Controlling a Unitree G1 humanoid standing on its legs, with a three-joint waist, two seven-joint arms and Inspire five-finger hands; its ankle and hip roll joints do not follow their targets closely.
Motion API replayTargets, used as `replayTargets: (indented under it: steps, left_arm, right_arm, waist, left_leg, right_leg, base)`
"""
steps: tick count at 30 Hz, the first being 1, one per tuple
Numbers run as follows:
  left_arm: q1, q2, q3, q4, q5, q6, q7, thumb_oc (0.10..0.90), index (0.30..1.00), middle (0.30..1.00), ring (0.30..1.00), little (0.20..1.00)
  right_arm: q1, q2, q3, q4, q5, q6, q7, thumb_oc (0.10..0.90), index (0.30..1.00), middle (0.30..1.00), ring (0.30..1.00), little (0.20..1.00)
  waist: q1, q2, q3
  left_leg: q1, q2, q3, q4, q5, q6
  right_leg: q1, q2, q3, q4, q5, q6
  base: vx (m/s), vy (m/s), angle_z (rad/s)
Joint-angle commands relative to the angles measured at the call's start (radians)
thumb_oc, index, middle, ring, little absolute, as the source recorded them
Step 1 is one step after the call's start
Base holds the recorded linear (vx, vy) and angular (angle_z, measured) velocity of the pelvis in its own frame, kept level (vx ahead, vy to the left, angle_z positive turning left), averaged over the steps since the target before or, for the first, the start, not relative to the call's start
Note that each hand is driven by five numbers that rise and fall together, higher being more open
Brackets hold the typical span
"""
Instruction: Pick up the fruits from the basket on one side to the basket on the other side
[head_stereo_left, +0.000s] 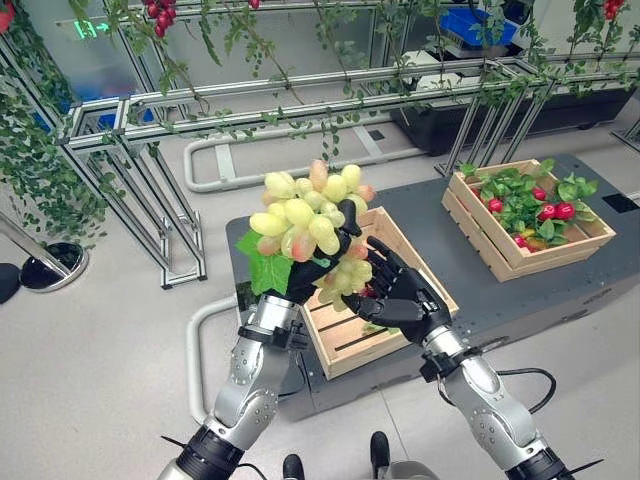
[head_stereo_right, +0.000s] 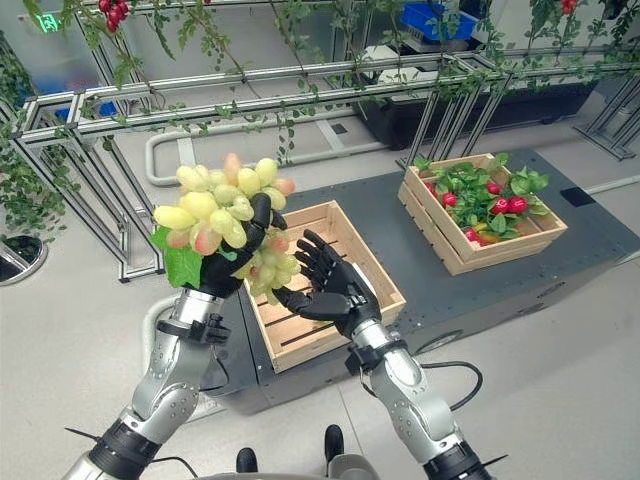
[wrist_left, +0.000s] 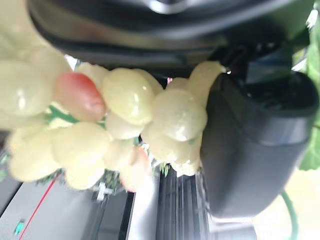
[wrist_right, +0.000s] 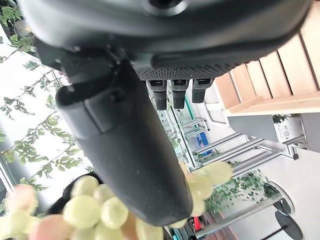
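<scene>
Grape bunch (head_stereo_left: 305, 222): centre-left of frame, raised above the near crate (head_stereo_left: 385, 320), long axis roughly upright, tail hanging toward lower right. Left hand (head_stereo_left: 318, 268): fingers curled round the bunch from beneath. Right hand (head_stereo_left: 400, 295): fingers spread and holding nothing, just right of the dangling tail, over the near crate, the far crate (head_stereo_left: 500, 250) at upper right well apart; judged handover pending.

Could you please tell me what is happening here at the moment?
The robot's left hand is shut on a bunch of pale green grapes with a green leaf, lifted above the near slatted wooden crate. Its right hand is open beside the bunch's lower end. A second wooden crate, farther right on the dark platform, holds red fruits among leaves.
</scene>
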Motion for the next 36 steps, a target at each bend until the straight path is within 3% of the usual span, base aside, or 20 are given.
replayTargets:
  steps: [1,6,15,19,26,36]
  left_arm:
    - [-0.108,-0.007,-0.035,-0.103,0.03,-0.055,-0.07,0.4,0.3,0.3,0.3,0.3]
    - [-0.114,0.004,-0.059,-0.107,0.026,-0.03,-0.069,0.4,0.3,0.3,0.3,0.3]
    - [-0.109,0.013,-0.057,-0.105,0.017,-0.041,-0.073,0.4,0.3,0.3,0.3,0.3]
    - [-0.112,0.012,-0.058,-0.092,0.038,-0.044,-0.025,0.4,0.3,0.3,0.3,0.3]
    - [-0.102,0.024,0.011,-0.078,0.111,-0.092,0.095,0.4,0.3,0.3,0.3,0.3]
    - [-0.107,0.064,0.191,-0.103,0.39,-0.212,0.292,0.4,0.3,0.3,0.3,0.3]
  right_arm:
    - [-0.06,0.043,-0.003,-0.065,0.061,-0.103,0.002,0.8,0.9,0.9,0.9,0.9]
    - [-0.07,0.037,-0.007,-0.085,0.074,-0.128,0.002,0.8,0.9,0.9,0.9,0.9]
    - [-0.07,0.019,-0.013,-0.144,0.094,-0.133,0.065,0.8,0.9,0.9,0.9,0.9]
    - [-0.074,0.018,-0.011,-0.142,0.088,-0.151,0.087,0.8,0.9,0.9,0.9,0.9]
    - [-0.072,0.001,-0.04,-0.161,0.078,-0.177,0.145,0.8,0.9,0.9,0.9,0.9]
    - [-0.024,-0.047,-0.114,-0.186,0.105,-0.115,0.23,0.8,0.9,0.9,0.9,0.9]
  waist:
    - [0.013,0.006,-0.084]
    - [0.01,0.007,-0.084]
    - [0.005,0.008,-0.084]
    - [0.004,0.007,-0.084]
    - [0.009,0.005,-0.088]
    - [0.008,0.003,-0.097]
  left_leg:
    - [0.014,0.027,-0.034,0.009,-0.065,0.004]
    - [0.011,0.029,-0.032,0.009,-0.065,0.004]
    - [0.008,0.032,-0.031,0.009,-0.063,0.002]
    - [0.008,0.033,-0.032,0.009,-0.061,0.002]
    - [0.008,0.033,-0.034,0.009,-0.059,0.001]
    - [0.007,0.035,-0.045,0.009,-0.056,-0.006]
  right_leg:
    - [0.066,-0.018,-0.027,0.002,-0.047,0.019]
    - [0.063,-0.016,-0.021,0.002,-0.047,0.021]
    - [0.056,-0.014,-0.012,0.002,-0.044,0.021]
    - [0.056,-0.013,-0.011,0.002,-0.043,0.021]
    - [0.058,-0.012,-0.01,0.002,-0.044,0.02]
    - [0.059,-0.013,-0.015,0.002,-0.046,0.018]
  base:
    - [0.0,0.0,0.0]
    - [0.0,0.0,0.0]
    - [0.0,0.0,0.0]
    - [0.0,0.0,0.0]
    - [0.0,0.0,0.0]
    - [0.0,0.0,0.0]
